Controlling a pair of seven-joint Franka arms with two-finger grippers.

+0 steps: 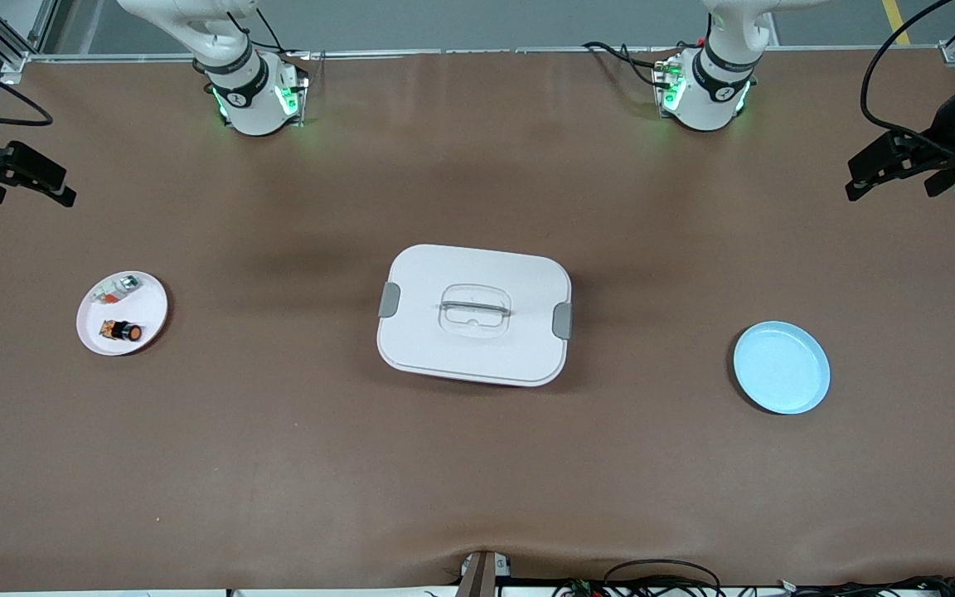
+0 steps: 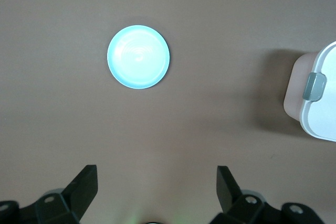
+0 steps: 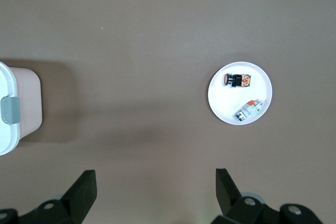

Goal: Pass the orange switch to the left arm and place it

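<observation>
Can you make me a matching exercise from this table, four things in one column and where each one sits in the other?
Things:
1. orange switch
2. box
3. blue plate
4. right claw

Places or states:
A. mid-table, lid on
B. on the white plate, beside a silvery part
C. open, over the table's edge, holding nothing
D. bare, at the left arm's end

Pairs: 1-B, 2-A, 3-D, 4-C

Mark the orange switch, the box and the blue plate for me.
orange switch (image 1: 122,331): front view, on its black body.
box (image 1: 474,315): front view, on the lid's recessed handle.
blue plate (image 2: 138,56): left wrist view, on its bare middle.
</observation>
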